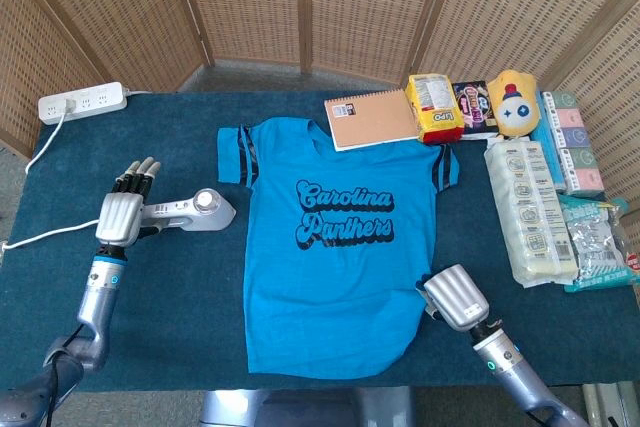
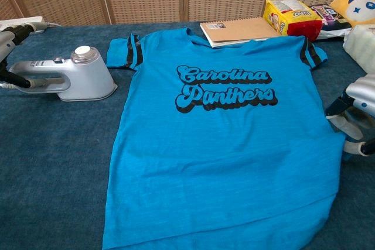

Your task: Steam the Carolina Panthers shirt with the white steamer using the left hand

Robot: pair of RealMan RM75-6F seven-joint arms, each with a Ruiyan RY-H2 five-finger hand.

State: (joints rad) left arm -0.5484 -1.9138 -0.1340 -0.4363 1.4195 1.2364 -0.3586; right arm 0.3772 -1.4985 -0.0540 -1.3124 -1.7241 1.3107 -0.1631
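Observation:
The blue Carolina Panthers shirt (image 1: 335, 237) (image 2: 225, 127) lies flat in the middle of the table, print facing up. The white steamer (image 1: 192, 208) (image 2: 73, 76) stands on the cloth just left of the shirt's left sleeve, its handle pointing left. My left hand (image 1: 121, 209) (image 2: 8, 38) is at the end of that handle, fingers stretched out straight and apart, not wrapped around it. My right hand (image 1: 456, 297) (image 2: 356, 115) rests by the shirt's lower right hem with its fingers curled down, touching the fabric's edge.
A white power strip (image 1: 83, 102) lies at the far left, and a white cord (image 1: 40, 235) runs along the left side. A notebook (image 1: 373, 118), a yellow snack bag (image 1: 433, 107), a yellow plush (image 1: 513, 103) and packaged goods (image 1: 530, 209) fill the back and right.

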